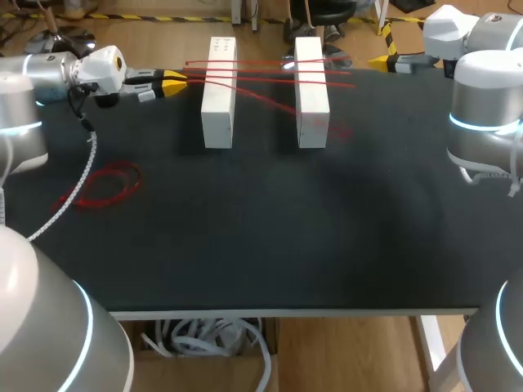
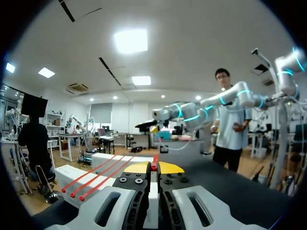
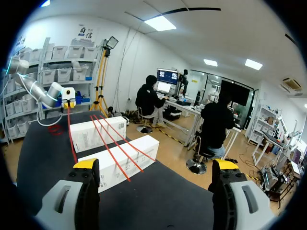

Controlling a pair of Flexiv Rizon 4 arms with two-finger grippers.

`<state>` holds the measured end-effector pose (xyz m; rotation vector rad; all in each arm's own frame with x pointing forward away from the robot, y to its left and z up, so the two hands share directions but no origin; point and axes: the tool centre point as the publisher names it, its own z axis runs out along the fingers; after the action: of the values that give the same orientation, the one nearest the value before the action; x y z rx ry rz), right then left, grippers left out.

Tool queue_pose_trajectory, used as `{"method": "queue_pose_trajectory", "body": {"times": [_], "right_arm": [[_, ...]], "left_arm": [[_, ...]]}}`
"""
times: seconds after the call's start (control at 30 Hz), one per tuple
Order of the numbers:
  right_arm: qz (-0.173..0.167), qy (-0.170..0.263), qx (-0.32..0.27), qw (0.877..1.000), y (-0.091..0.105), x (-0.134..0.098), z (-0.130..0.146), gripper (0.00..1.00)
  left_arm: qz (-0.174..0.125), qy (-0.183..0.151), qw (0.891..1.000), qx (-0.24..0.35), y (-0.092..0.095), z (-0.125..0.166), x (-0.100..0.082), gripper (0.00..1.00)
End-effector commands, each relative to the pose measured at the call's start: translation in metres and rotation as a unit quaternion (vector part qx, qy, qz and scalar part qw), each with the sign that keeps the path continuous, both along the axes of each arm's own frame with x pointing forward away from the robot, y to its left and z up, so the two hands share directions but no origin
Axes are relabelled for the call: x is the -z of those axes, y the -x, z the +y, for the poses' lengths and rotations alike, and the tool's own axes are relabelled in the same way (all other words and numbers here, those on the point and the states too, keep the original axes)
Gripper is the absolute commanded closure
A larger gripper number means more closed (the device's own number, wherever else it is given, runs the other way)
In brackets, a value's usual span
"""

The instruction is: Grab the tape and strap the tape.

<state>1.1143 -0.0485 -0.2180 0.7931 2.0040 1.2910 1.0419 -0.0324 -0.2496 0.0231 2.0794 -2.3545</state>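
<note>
Red tape [image 1: 261, 80] lies stretched lengthwise across the two white blocks [image 1: 219, 106] on the surface. One end is clenched in the left end effector [image 1: 181, 81] beside them, while the right end effector [image 3: 156, 167] hangs released beyond their far side.

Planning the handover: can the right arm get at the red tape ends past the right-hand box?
Probably yes: the right gripper is open, and only bare table lies between it and the tape ends.
</note>
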Motion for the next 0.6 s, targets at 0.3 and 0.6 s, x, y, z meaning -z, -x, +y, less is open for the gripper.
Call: {"method": "queue_pose_trajectory", "body": {"times": [0.3,0.6], "right_arm": [[0.001,0.0,-0.001,1.0,0.0,0.0,-0.001,0.0],[0.001,0.0,-0.001,1.0,0.0,0.0,-0.001,0.0]], "left_arm": [[-0.007,-0.003,0.999,-0.039,0.02,-0.007,-0.034,1.0],[-0.007,-0.003,0.999,-0.039,0.02,-0.007,-0.034,1.0]]}}
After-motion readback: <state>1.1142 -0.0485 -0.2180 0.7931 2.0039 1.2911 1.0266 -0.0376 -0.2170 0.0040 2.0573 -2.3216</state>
